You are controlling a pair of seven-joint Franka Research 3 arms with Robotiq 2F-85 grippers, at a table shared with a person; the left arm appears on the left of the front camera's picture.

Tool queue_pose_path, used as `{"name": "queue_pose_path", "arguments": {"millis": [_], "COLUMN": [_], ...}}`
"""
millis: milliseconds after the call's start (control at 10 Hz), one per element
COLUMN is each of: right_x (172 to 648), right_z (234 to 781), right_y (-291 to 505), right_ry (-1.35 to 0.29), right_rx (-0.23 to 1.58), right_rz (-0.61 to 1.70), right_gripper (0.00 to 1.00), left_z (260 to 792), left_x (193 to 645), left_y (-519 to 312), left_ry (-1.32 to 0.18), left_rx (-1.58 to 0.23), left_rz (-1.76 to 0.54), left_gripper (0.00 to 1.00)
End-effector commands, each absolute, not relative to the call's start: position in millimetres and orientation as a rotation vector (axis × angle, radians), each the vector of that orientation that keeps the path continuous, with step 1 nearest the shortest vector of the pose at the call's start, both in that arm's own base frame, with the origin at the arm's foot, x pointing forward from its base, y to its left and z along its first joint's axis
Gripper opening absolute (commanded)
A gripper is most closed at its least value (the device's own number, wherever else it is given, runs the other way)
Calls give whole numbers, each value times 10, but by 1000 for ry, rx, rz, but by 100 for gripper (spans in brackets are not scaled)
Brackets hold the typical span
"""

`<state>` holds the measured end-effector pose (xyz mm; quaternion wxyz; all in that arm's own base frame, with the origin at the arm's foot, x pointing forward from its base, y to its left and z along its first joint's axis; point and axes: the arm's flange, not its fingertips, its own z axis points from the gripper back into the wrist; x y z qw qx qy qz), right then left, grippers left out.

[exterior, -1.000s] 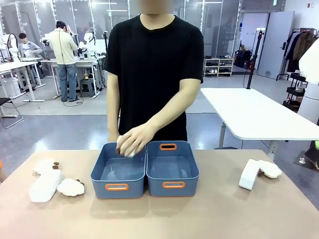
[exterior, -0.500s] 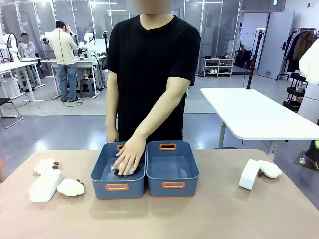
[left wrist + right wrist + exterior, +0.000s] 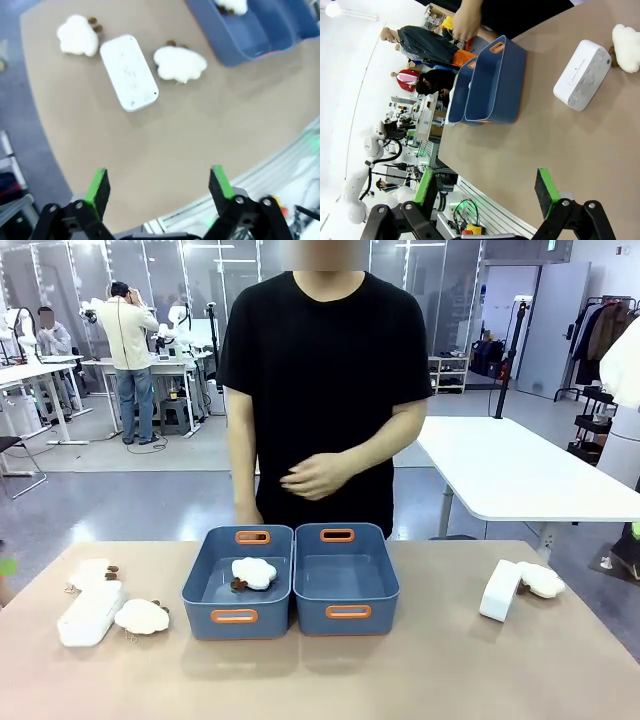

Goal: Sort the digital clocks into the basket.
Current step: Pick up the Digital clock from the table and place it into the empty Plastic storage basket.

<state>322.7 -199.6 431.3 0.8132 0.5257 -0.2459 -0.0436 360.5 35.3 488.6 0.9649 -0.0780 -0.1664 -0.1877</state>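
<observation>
One digital clock (image 3: pixel 129 72) lies beyond left pincer (image 3: pixel 158 175).

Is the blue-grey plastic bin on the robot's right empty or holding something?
Empty: the right blue-grey plastic bin shows only its bare floor in the front view. The fluffy white plush toy lies in the left bin beside it.

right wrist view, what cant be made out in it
Plush toy: cut off by the picture's right edge.
Digital clock: the print on its face is too small to read.
Nearer basket: its inside is hidden by its own side wall.
</observation>
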Motion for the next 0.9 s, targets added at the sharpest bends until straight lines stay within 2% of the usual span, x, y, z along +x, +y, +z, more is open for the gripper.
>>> {"name": "queue_pose_path", "arguments": {"millis": [0, 200, 300, 400, 500, 600, 800], "right_x": [3235, 3235, 3235, 3235, 3235, 3235, 3235], "right_z": [4331, 4331, 4331, 4331, 4331, 4331, 4331], "right_y": [-2000, -2000, -2000, -2000, -2000, -2000, -2000], "right_ry": [-535, -535, -535, -535, -535, -535, -535], "right_rx": [1132, 1132, 1132, 1132, 1132, 1132, 1132], "right_rz": [-92, -92, -92, -92, -92, -92, -92], "right_gripper": [100, 100, 100, 100, 100, 100, 100], "left_z": [4568, 4313, 4244, 4092, 4204, 4179, 4117], "left_x": [3803, 4099, 4053, 4263, 4079, 4096, 4121], "left_y": [166, -76, -92, -124, -139, -104, -107], "left_ry": [-277, -320, -299, -311, -253, -294, -281], "left_rx": [-45, -4, 4, 9, -6, -14, -16], "left_rz": [-383, -351, -280, -223, -300, -303, -287], "left_gripper": [100, 100, 100, 100, 100, 100, 100]}}
